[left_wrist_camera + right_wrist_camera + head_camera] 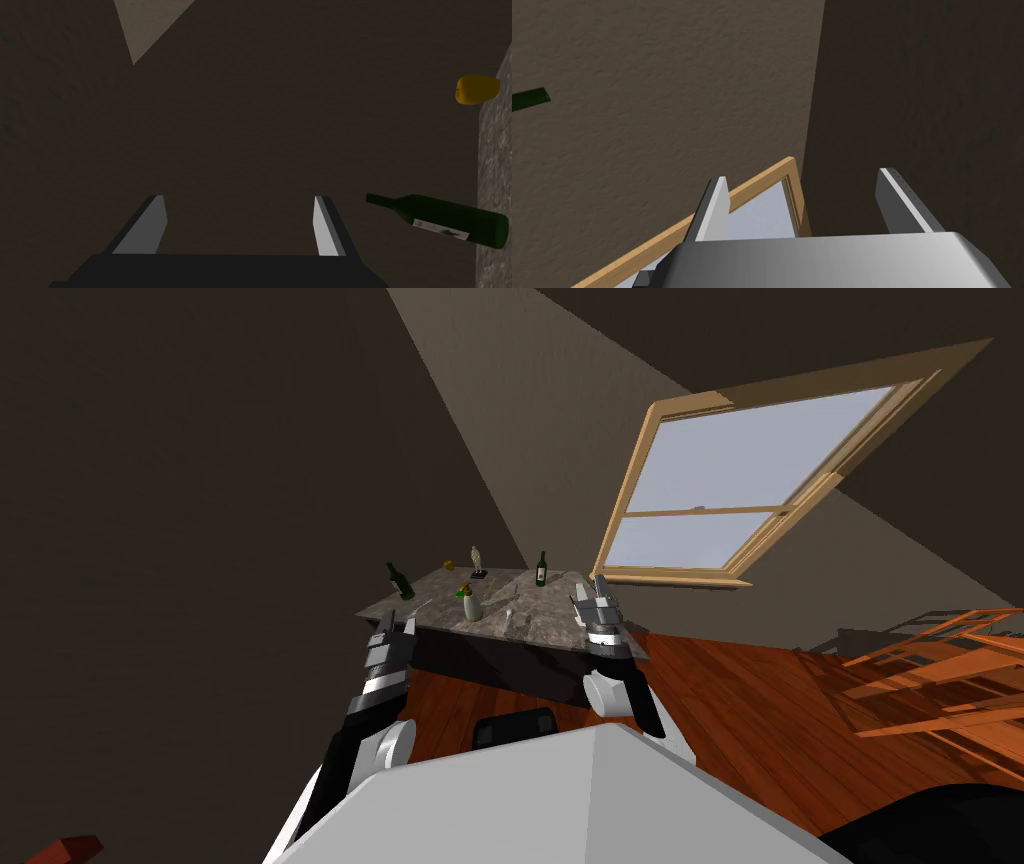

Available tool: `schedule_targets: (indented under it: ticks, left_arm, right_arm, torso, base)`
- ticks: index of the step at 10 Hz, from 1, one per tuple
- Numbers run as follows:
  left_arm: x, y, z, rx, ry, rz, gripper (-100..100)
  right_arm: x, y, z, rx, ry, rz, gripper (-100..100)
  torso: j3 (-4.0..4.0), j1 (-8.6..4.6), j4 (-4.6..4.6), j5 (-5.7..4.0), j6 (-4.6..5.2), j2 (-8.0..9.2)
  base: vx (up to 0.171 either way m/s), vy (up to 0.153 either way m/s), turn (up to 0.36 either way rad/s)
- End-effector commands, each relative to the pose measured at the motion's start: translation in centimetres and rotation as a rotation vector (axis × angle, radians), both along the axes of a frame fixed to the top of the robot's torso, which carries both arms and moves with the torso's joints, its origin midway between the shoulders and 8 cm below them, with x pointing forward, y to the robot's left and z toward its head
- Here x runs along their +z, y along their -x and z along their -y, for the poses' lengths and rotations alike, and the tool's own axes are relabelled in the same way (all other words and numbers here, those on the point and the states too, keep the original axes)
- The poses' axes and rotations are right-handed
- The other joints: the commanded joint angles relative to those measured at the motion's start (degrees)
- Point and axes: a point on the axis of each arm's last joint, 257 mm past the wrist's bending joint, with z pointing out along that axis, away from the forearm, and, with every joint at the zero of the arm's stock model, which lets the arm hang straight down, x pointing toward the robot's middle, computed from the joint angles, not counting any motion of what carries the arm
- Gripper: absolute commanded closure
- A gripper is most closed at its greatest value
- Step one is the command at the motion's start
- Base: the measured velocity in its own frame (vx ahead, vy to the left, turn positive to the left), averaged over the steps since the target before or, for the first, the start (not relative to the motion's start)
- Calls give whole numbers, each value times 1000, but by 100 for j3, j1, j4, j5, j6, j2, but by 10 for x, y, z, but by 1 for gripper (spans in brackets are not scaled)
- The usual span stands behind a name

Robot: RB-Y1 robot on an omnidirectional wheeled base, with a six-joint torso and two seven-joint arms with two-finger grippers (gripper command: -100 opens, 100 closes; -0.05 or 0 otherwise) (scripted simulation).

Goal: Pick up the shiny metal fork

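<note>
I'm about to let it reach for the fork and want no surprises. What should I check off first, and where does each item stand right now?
1. Left gripper open: ok, fingers apart.
2. Right gripper open: ok, fingers apart.
3. Fork identified: cannot tell; a thin pale sliver on the table may be it, too small to confirm.
4. A gripper aimed at the tabletop: not ok; both point toward walls.
5. Approach free of clutter: not ok; a vase stands close beside the sliver, and a green bottle stands by the left gripper.
</note>
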Motion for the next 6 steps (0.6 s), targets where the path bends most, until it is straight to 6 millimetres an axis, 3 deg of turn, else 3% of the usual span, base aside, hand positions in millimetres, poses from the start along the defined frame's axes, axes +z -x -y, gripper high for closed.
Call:
schedule_targets:
  ticks: [1,6]
  left_arm:
    - [4,5,-3,6,-80,3,-100]
    - [20,22,-6,30,-400,27,-100]
  right_arm:
    - [0,0,0,0,0,0,0]
    - [0,0,0,0,0,0,0]
  torso:
    - [0,0,0,0,0,0]
    - [7,8,3,2,1,12]
  base:
    - [-11,3,-125]
    - [-26,13,-187]
